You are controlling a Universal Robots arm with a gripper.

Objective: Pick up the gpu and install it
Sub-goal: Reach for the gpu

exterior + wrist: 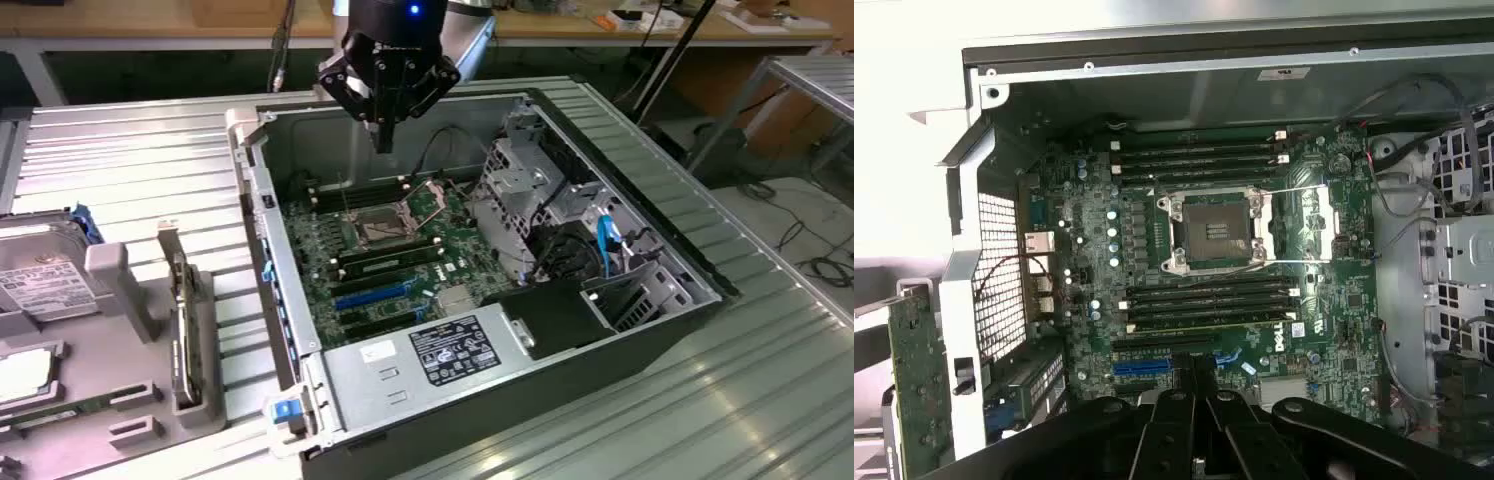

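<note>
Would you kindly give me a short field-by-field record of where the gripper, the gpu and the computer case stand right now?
gripper: shut, holding nothing, hanging above the open case
gpu: upright in the grey holder, outside the case on the exterior view's left
case: open side up, motherboard exposed
progress: gpu not yet picked up

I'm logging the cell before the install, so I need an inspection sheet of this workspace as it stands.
Surface: ribbed grey metal table, carrying an open black computer case.
Job's things: dark-green gpu card stands upright in the grey holder beside the case.
Clutter: silver hard drive, green memory stick on that holder.
Gripper: black gripper, shut, empty, above the case.
Cables: blue cable, black cables inside case.
Surroundings: wooden bench behind; floor cables.
</note>
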